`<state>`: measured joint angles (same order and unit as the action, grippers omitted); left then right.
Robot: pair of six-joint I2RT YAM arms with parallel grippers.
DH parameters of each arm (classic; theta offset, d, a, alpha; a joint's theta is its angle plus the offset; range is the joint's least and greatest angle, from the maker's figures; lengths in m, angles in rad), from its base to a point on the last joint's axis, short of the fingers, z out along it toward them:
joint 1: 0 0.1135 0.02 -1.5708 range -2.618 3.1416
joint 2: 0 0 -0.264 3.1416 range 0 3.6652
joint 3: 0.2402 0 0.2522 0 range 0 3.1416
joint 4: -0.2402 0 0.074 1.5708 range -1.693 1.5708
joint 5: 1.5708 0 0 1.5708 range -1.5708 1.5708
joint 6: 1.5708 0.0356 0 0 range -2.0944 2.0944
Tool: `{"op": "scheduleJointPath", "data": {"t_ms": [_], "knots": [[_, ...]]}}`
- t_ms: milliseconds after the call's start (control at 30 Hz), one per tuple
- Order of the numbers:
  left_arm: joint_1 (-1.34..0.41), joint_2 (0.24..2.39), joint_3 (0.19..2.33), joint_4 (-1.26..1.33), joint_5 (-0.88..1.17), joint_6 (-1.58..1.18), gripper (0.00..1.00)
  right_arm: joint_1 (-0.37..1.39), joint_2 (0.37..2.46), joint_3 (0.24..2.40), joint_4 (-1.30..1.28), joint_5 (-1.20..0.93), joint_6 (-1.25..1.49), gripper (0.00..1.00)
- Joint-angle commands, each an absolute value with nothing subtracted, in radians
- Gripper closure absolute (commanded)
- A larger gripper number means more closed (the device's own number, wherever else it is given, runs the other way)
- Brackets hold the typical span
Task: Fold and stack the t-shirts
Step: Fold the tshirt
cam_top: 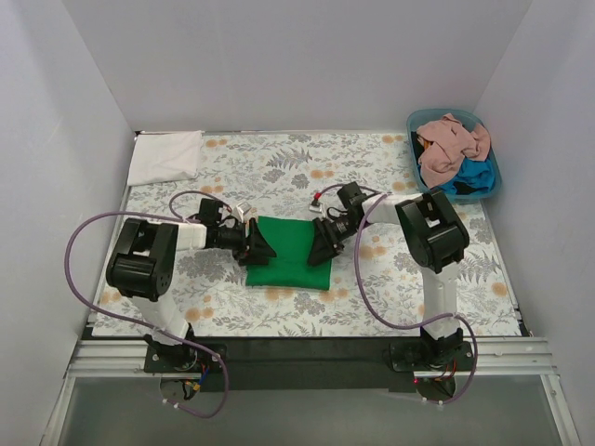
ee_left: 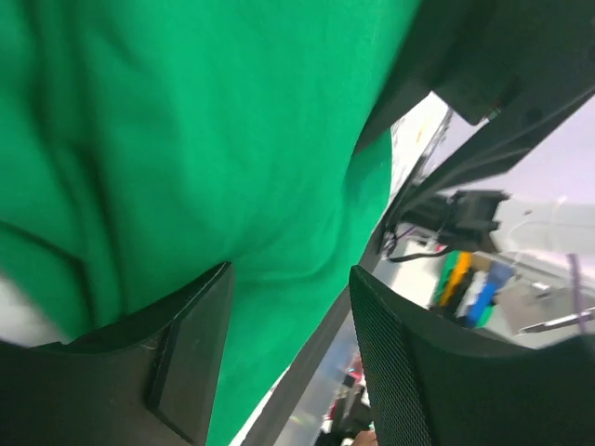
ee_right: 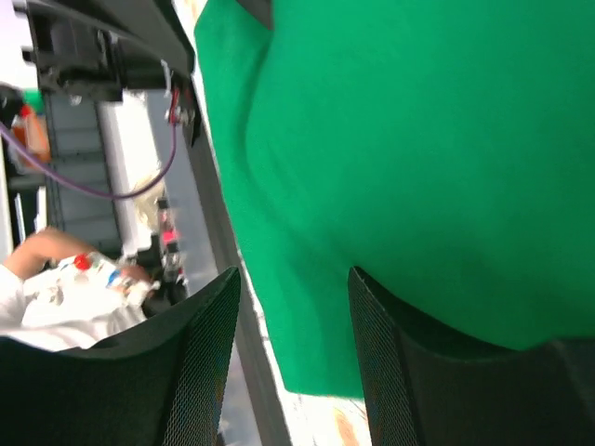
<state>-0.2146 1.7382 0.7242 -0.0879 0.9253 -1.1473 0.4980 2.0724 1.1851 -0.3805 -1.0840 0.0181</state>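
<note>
A bright green t-shirt point(cam_top: 293, 251) lies folded into a rectangle on the floral cloth at table centre. My left gripper point(cam_top: 257, 246) sits at its left edge and my right gripper point(cam_top: 323, 243) at its right edge, both low over the cloth. In the left wrist view the green shirt point(ee_left: 186, 139) fills the left and middle of the frame and the left gripper point(ee_left: 290, 307) has its jaws apart. In the right wrist view the green shirt point(ee_right: 418, 139) lies beyond the right gripper point(ee_right: 293, 316), jaws apart. Salmon-pink point(cam_top: 453, 139) and blue point(cam_top: 474, 177) shirts lie in the tub. A white folded shirt point(cam_top: 165, 155) lies at back left.
A blue plastic tub point(cam_top: 494, 165) stands at the back right corner. The floral covering point(cam_top: 279, 167) spans the table between white walls. The black front rail point(cam_top: 297, 348) runs along the near edge with both arm bases.
</note>
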Motion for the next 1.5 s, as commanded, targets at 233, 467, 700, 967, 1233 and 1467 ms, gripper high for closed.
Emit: {"op": "scheduleJointPath", "data": {"t_ms": [233,467,700,967,1233,1467], "knots": [[-0.095,1.559,0.847,-0.176,1.061,-1.021,0.48,0.394,1.875,1.309,-0.480,-1.041,-0.077,0.44],[-0.268,1.379,0.646,-0.037,1.080,-1.215,0.53,0.604,1.802,1.172,-0.273,-1.103,0.113,0.55],[-0.239,1.623,0.577,0.008,0.942,-1.198,0.61,0.624,2.041,1.128,-0.259,-1.072,0.094,0.64],[-0.107,1.763,0.664,-0.192,0.994,-1.048,0.59,0.483,2.028,1.060,-0.339,-0.971,0.003,0.65],[-0.034,1.300,0.733,-0.245,1.030,-1.034,0.41,0.541,1.718,1.210,-0.436,-0.848,-0.092,0.53],[0.220,1.169,0.792,-0.330,0.951,-1.201,0.37,0.783,1.704,1.387,-0.399,-0.353,-0.170,0.43]]}}
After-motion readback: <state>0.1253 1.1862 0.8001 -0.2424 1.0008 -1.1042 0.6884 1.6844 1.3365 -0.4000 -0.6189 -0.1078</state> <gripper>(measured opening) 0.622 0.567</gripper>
